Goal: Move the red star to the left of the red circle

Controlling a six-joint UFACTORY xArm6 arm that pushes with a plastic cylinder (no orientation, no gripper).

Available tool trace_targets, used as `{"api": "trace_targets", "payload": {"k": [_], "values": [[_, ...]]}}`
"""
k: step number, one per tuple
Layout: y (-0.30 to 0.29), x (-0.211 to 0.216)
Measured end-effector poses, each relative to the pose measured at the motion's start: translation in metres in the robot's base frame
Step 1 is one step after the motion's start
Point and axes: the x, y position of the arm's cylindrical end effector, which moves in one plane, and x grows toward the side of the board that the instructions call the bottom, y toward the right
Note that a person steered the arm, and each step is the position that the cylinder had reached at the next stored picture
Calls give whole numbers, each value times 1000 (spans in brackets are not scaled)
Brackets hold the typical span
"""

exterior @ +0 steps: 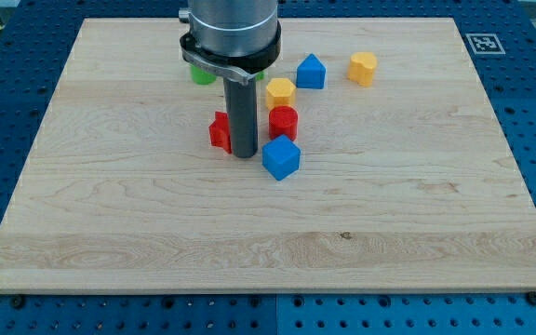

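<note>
Behind the rod, the red star [219, 130] is half hidden, touching the tip [244, 154] on its left; the red circle [283, 121] sits right. No jaws exist. A green block [201, 73] peeks out, shape unclear.

Wooden board [156, 233]; red [219, 130], blue [281, 157], yellow [363, 68], perhaps green [200, 73] blocks.

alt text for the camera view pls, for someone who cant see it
A dark rod stands on a wooden board, my tip between the red star on its left and the red circle on its right. A blue cube sits below the circle, a yellow block above it; a blue block, another yellow and a half-hidden green block lie near the top.
</note>
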Motion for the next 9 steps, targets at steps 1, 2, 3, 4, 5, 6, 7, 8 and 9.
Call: {"api": "trace_targets", "payload": {"k": [1,2,3,4,5,6,7,8,9], "values": [[0,-6],[0,-8],[0,-10],[0,-25],[-1,-45],[-5,-63],[-10,-83],[-17,-103],[-20,-105]]}}
